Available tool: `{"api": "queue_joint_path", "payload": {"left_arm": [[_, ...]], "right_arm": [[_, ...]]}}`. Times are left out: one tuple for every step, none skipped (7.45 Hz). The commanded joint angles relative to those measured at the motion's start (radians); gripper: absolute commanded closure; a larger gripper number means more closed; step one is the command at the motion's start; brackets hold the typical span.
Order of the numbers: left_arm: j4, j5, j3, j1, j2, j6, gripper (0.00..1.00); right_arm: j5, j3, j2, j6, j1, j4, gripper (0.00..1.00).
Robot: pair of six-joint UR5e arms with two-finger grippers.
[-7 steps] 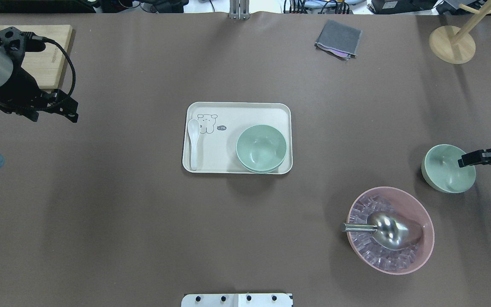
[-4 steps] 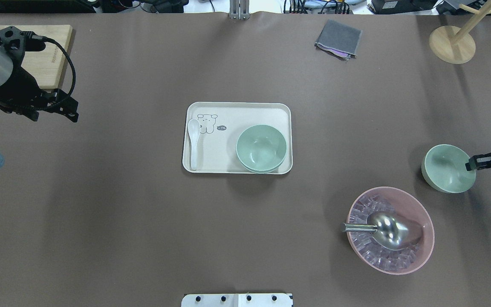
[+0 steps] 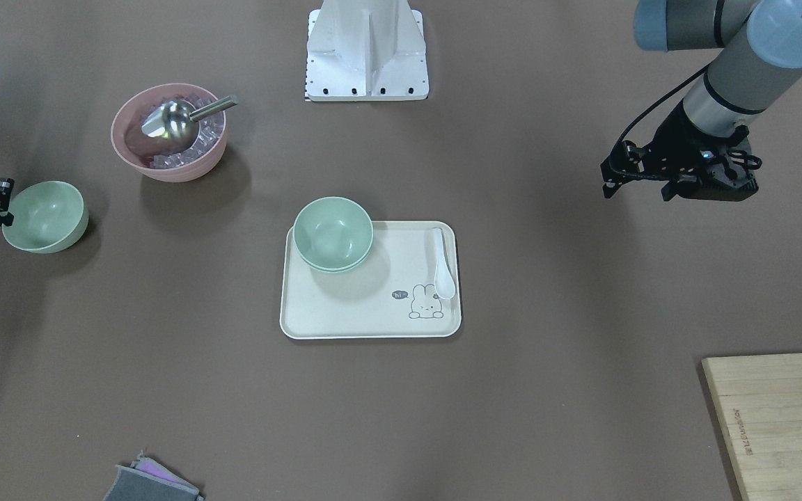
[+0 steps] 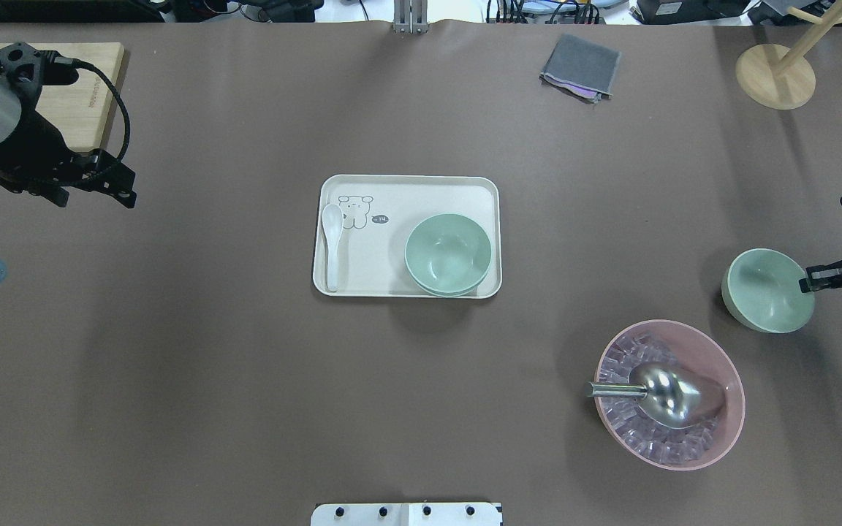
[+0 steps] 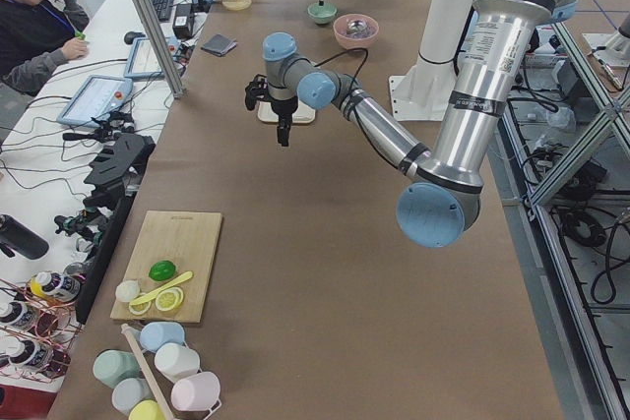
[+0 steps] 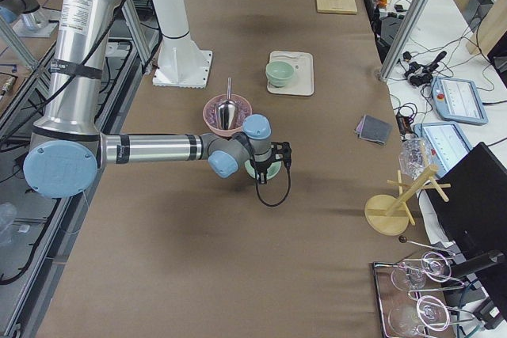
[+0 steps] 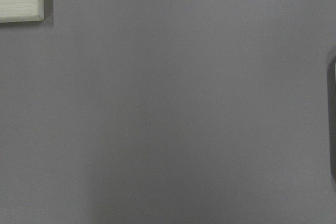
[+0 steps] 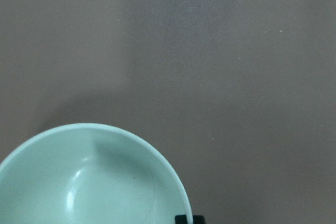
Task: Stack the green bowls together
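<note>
Drawn back to the rim, the right pincer (image 4: 807,281) meets the lone green bowl (image 4: 761,292) on the tabletop (image 4: 245,365), jaws closed on the rim; light, stiff plastic suits a rim pinch. The nested pair (image 4: 448,254) waits on the tray (image 4: 406,188).

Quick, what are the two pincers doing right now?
Left pincer: holds nothing; wide open.
Right pincer: at the rim of the lone green bowl; pinching it.

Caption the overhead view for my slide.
Right pincer at the rim of the lone green bowl; two stacked green bowls on the tray.
</note>
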Motion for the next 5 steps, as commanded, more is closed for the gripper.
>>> {"api": "queue_joint_path", "payload": {"left_arm": [[0.004,-0.022,0.005,-0.044,0.003,0.057,0.02],[0.005,-0.022,0.014,-0.069,0.011,0.113,0.02],[0.006,-0.022,0.015,-0.11,0.046,0.203,0.02],[0.006,-0.023,0.017,-0.183,0.107,0.357,0.02],[0.007,-0.023,0.028,-0.255,0.159,0.495,0.02]], "right_arm": [[0.006,0.002,0.075,0.0,0.004,-0.081,1.0],[0.008,0.004,0.126,0.0,0.013,-0.134,1.0],[0.011,0.005,0.184,0.0,0.027,-0.195,1.0],[0.023,0.007,0.256,0.0,0.039,-0.279,1.0],[0.043,0.01,0.316,0.0,0.053,-0.342,1.0]]}}
